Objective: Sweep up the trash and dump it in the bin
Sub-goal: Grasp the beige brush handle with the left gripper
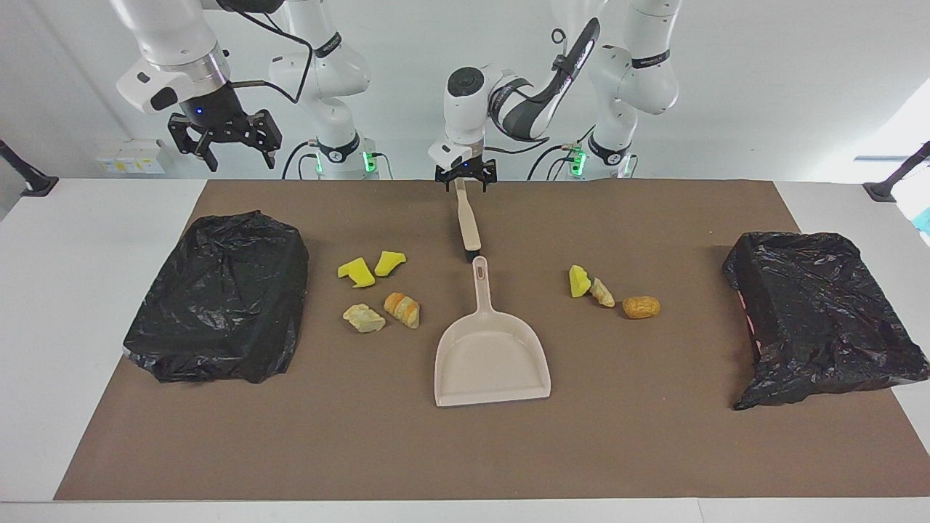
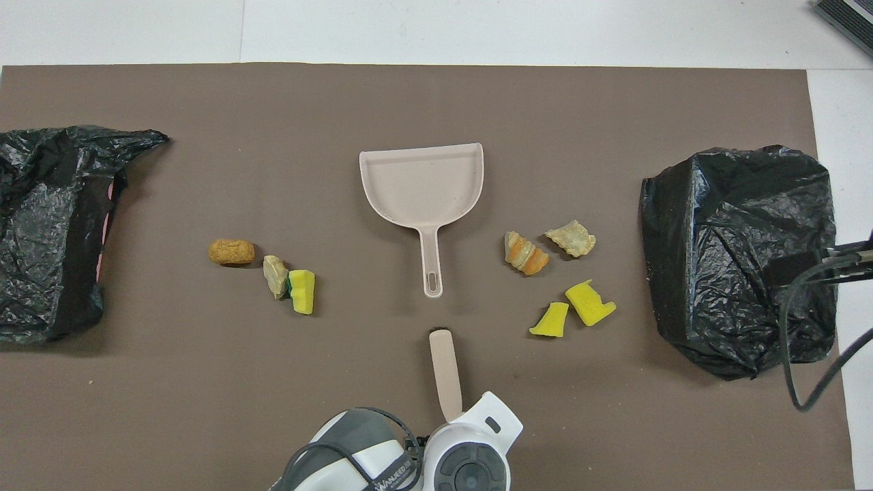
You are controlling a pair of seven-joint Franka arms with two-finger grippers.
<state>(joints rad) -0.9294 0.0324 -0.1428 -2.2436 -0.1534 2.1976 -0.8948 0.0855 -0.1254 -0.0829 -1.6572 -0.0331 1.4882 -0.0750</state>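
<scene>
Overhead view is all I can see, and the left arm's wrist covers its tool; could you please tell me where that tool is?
Observer: The left tool is down at the handle tip of the brush, which lies on the mat with that tip toward the robots.
Operator: Thank you. Is it closed on the handle?
Observer: No, its fingers stand open, with the tip between them as far as I can see.
Operator: And the right tool, please?
Observer: The right tool hangs open, raised over the black bag at the right arm's end, waiting.
</scene>
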